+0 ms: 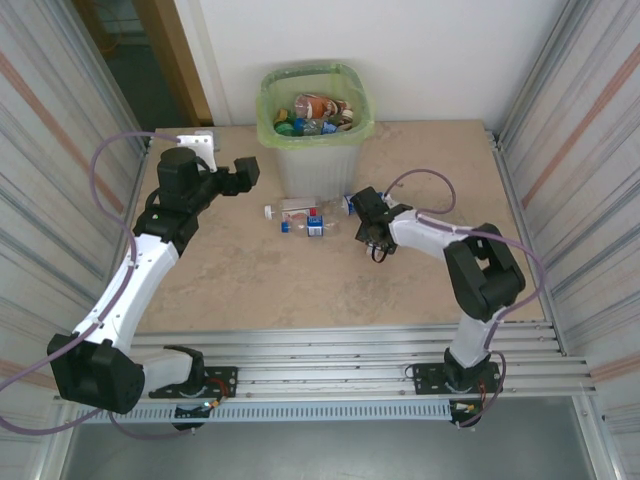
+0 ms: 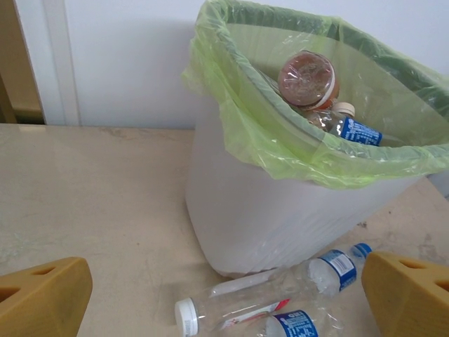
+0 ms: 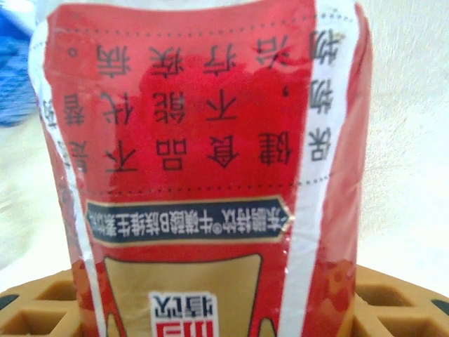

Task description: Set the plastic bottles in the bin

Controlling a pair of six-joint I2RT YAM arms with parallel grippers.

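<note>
One: Several plastic bottles (image 1: pixel 315 112) lie in the bin (image 1: pixel 318 158), green-lined, at the far edge of the counter (image 1: pixel 260 290). More lie loose just in front of it: a clear bottle with a white cap (image 2: pixel 231 309) and two blue-labelled ones (image 2: pixel 338 270). Step in hand?

Two: A pick-up, by the look. The right fingers (image 3: pixel 393 298) are down at the counter, just right of the loose group, one on either side of a red-labelled bottle (image 3: pixel 203 161). The pads sit close against the label. Whether they grip it firmly cannot be told.

One: Left fingers (image 2: pixel 42 295)?

Two: Wide apart, nothing between them, above the counter left of the bin and facing it.

One: Next move?

Two: Judged: confirm the hold, lift the red-labelled bottle clear of the bin's rim, carry it over the opening, let go. A crushed bottle may slip or spring in the pads.

One: Hard to read?

Two: The close view cuts off that bottle's cap and base. From above, the right arm covers it, so how it lies is unclear. There is a blue blur beside it, perhaps another label. The count inside the bin is not readable.
</note>
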